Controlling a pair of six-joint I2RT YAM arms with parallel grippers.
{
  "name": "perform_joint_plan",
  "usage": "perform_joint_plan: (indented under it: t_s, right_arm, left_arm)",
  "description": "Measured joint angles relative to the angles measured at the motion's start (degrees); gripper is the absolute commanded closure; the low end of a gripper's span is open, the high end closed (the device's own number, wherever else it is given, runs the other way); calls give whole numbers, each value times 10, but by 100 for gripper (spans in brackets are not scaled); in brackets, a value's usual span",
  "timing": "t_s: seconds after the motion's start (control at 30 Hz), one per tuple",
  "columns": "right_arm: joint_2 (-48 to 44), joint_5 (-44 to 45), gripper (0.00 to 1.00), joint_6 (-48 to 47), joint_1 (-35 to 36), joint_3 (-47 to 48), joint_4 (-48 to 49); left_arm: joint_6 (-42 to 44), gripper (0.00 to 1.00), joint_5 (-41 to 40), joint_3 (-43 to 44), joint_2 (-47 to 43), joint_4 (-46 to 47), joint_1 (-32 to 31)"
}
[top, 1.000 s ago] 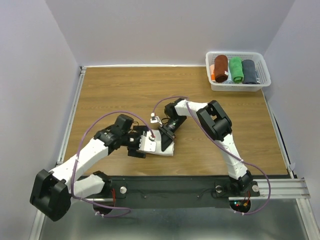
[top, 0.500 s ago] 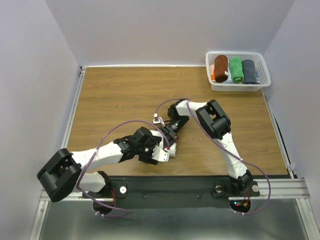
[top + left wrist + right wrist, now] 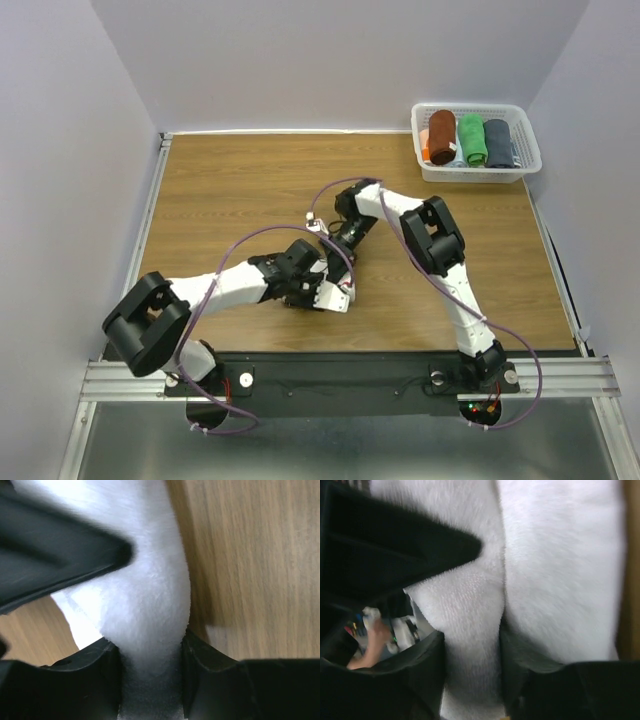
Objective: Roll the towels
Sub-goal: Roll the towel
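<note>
White towel lies on the wooden desk, near the front edge and about midway across, with both arms bent in over it. Left pincer is clenched on a raised fold of the towel: the cloth fills the gap between its two black fingers and touches both. Right pincer is opening around another ridge of the same towel, the pile still between its fingers, with more white cloth spread flat to one side. In each wrist view a dark blurred wedge crosses the upper left, lying on the towel; I cannot tell what it is. From above, the two pincers sit just beside each other and cover most of the towel, so only a small white patch shows under them. Grey towel is rolled and stands in the white basket at the far right corner, beside a green towel and a brown towel, well apart from the arms.
</note>
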Motion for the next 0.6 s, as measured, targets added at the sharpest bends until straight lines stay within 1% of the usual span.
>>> perform_joint_plan:
  t_s: [0.03,0.07,0.13,0.17,0.2,0.3,0.37,0.43,0.5,0.53,0.6]
  right_arm:
    - [0,17,26,7,-7,23,-2]
    - [0,29,25,10,-16,47,-2]
    - [-1,49,23,23,-45,97,6]
    - [-3,59,15,30,-62,119,14]
    - [-8,71,14,43,-81,145,20]
    - [-36,89,13,60,-133,168,41]
    - [-80,110,13,74,-172,162,59]
    - [-130,126,13,82,-194,134,84]
    - [-201,141,13,87,-200,83,111]
    - [-242,147,14,92,-198,48,127]
    - [-320,157,15,96,-185,-9,143]
  left_arm:
    - [2,69,9,20,15,-23,3]
    - [4,69,14,29,23,-33,5]
    - [10,69,53,63,46,-75,21]
    - [12,69,72,76,54,-97,28]
    - [16,69,91,89,63,-118,36]
    - [26,68,141,130,97,-181,63]
    - [38,66,179,174,135,-236,85]
    - [48,64,219,223,184,-290,107]
    - [62,63,254,267,229,-341,127]
    - [71,61,274,290,254,-370,137]
    - [84,60,305,326,296,-414,156]
